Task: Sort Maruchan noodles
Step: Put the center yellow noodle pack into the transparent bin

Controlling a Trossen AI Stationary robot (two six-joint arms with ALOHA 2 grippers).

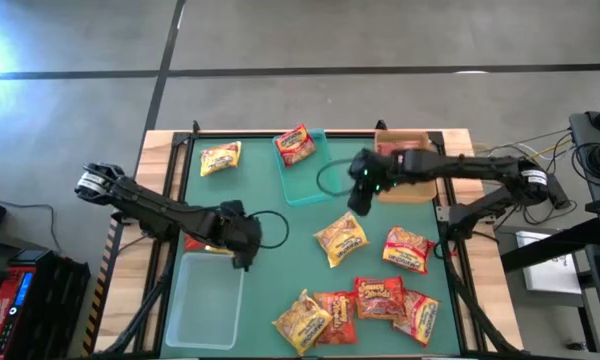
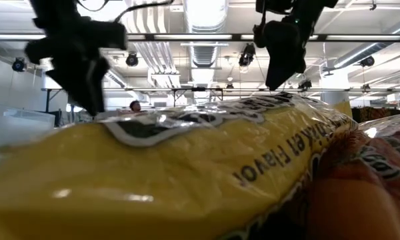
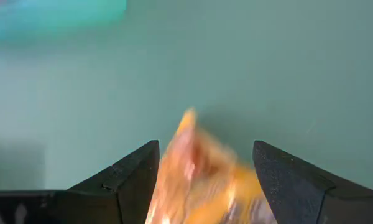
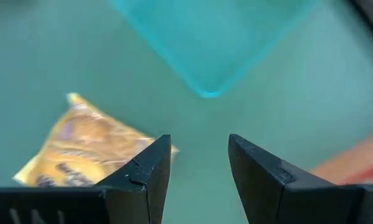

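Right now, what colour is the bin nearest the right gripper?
Teal bin, seen best from the high view; the right gripper hangs beside it.

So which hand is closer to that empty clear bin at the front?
Left. The left hand hangs just above the clear bin's back edge; the right hand is far across, beside the teal bin.

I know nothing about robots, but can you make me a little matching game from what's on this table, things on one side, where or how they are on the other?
Things:
A. red crinkly noodle packet
B. orange-red crinkly noodle packet
C. yellow crinkly noodle packet
D. clear rectangular plastic bin

Places or states:
1. lying in the middle of the green mat
2. nothing in it
3. below the fingers of the left tool
4. at one end of the teal rectangular plastic bin

Pairs: A-4, B-3, C-1, D-2.
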